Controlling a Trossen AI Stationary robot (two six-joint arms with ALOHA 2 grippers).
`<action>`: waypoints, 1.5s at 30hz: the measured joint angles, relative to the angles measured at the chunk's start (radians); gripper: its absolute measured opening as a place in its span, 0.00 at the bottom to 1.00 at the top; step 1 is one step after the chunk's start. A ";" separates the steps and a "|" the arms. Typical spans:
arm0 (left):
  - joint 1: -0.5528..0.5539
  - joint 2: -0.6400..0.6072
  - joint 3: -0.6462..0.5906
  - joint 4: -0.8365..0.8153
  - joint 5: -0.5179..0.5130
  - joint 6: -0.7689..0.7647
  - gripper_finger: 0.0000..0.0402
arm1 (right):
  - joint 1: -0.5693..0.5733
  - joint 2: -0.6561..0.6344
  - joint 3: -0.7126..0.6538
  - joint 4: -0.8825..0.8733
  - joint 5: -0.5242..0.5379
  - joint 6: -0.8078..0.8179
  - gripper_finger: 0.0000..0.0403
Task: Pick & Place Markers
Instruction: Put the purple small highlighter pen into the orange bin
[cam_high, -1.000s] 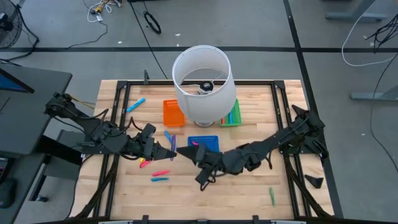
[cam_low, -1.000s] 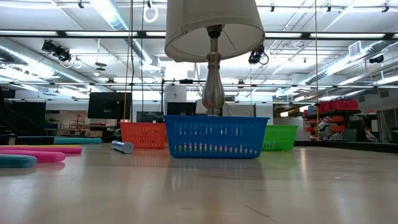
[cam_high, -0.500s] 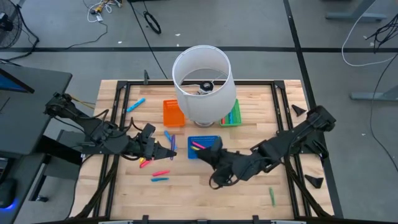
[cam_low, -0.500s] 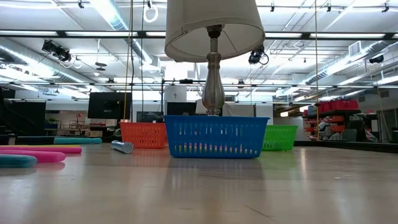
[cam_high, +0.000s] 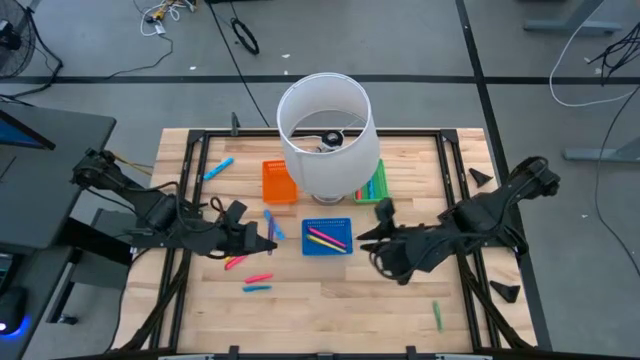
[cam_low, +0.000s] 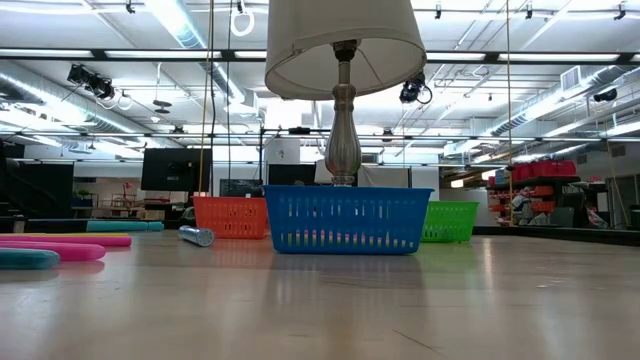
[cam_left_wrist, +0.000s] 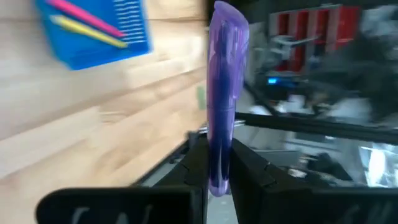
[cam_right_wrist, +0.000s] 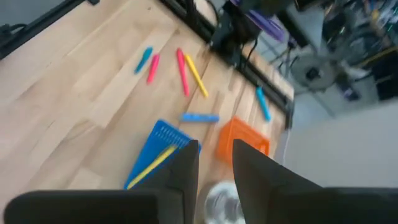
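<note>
A: Left gripper (cam_left_wrist: 217, 165)?
B: Pinching purple marker (cam_left_wrist: 222, 93), hovering left of blue tray (cam_high: 328, 240).
A: Right gripper (cam_right_wrist: 214, 165)?
B: Holding nothing, fingers slightly parted, hanging right of that tray. Other markers (cam_high: 256, 282) lying loose.

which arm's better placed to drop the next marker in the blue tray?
Left. Its gripper is shut on a purple marker near the blue tray. The right gripper, beside the tray, shows nothing between its fingers.
</note>
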 joint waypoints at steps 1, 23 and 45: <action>0.005 0.000 0.000 -0.036 0.020 -0.017 0.11 | 0.000 -0.015 0.000 -0.027 0.000 0.030 0.25; 0.203 0.009 0.000 -0.530 0.240 -0.069 0.11 | 0.000 -0.103 0.000 -0.238 0.001 0.240 0.25; 0.551 0.088 -0.157 -0.492 0.243 0.738 0.11 | 0.000 -0.102 0.001 -0.306 0.004 0.229 0.25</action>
